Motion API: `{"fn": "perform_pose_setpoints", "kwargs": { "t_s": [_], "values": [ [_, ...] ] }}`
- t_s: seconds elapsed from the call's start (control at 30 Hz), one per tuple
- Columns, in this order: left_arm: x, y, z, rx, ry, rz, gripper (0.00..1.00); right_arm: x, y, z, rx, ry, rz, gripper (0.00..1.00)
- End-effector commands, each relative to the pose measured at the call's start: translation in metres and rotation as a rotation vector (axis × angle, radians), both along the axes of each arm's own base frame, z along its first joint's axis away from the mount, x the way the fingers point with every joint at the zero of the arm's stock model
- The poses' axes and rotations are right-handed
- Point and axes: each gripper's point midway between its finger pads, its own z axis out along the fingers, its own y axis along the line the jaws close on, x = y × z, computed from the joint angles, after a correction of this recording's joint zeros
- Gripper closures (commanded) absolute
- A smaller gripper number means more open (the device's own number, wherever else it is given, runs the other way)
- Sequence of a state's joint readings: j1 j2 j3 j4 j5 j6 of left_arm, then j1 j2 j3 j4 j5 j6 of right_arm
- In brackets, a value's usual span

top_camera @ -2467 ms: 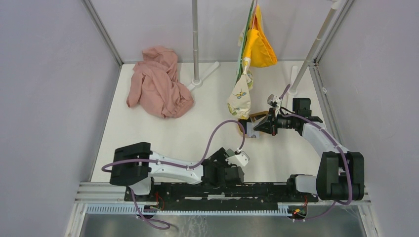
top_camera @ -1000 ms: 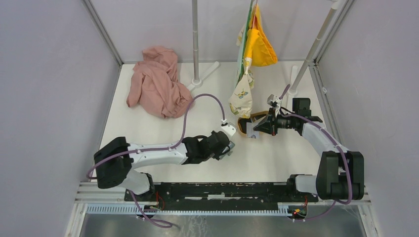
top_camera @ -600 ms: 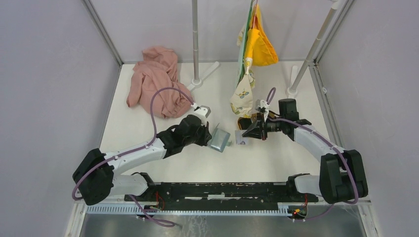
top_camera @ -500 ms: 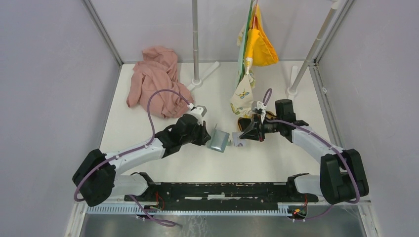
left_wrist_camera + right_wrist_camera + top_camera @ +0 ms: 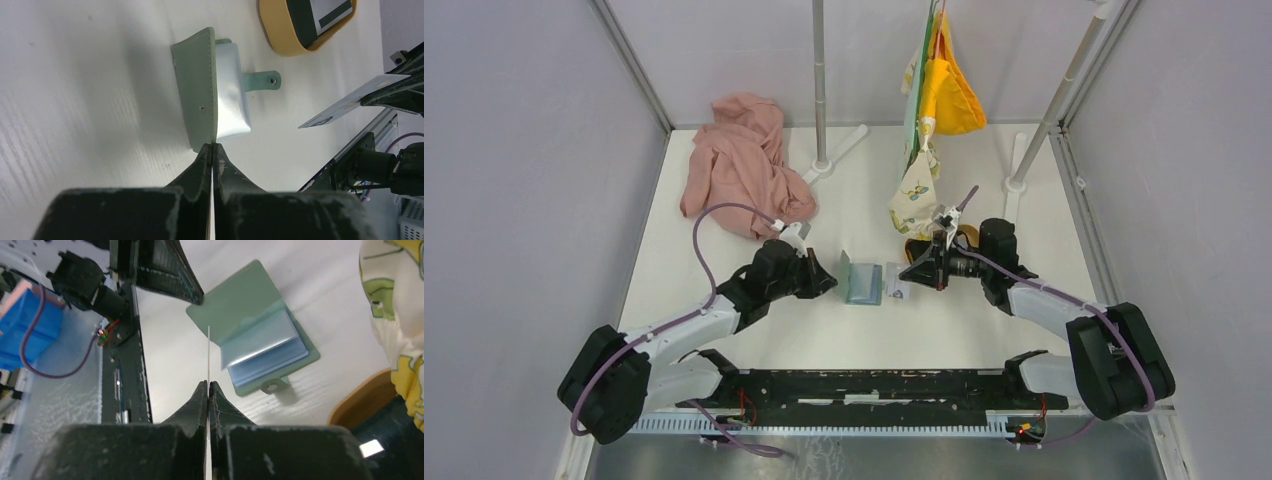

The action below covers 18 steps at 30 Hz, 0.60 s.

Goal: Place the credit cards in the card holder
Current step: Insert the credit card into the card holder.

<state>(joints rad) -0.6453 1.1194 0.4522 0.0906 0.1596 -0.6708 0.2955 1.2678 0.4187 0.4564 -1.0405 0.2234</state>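
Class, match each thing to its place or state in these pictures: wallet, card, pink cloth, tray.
Things:
1 wallet
2 card
3 pink cloth
4 tray

Places or states:
A crumpled in a heap at the far left
B pinched in the right gripper
C open, clear sleeves showing
D oval, light wood

Pairs: 1-C, 2-B, 3-A, 4-D

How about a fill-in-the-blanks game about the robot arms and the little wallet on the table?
1. The right jaws are shut on one pale ____.
2. The left jaws pinch the cover of the ____ card holder.
3. More credit cards lie in the oval wooden ____.
4. The crumpled cloth at the back is ____.
Missing words: card, green, tray, pink.
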Motion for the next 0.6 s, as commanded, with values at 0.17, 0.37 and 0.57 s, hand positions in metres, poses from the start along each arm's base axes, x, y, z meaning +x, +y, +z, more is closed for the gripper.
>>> {"fn": "perform_pose_setpoints", "kwargs": {
  "t_s": [0.17, 0.37, 0.57],
  "values": [
    [-0.005, 0.022, -0.007, 0.012, 0.008, 0.102, 0.98, 0.029, 0.03, 0.045, 0.101, 0.034, -0.139, 1.0],
    [-0.011, 0.027, -0.01, 0.019, 0.012, 0.107, 0.98, 0.05, 0.026, 0.01, -0.056, 0.07, -0.333, 1.0],
    [-0.011, 0.025, -0.012, 0.017, 0.016, 0.093, 0.98, 0.056, 0.018, -0.004, -0.105, 0.073, -0.443, 1.0]
  ]
}}
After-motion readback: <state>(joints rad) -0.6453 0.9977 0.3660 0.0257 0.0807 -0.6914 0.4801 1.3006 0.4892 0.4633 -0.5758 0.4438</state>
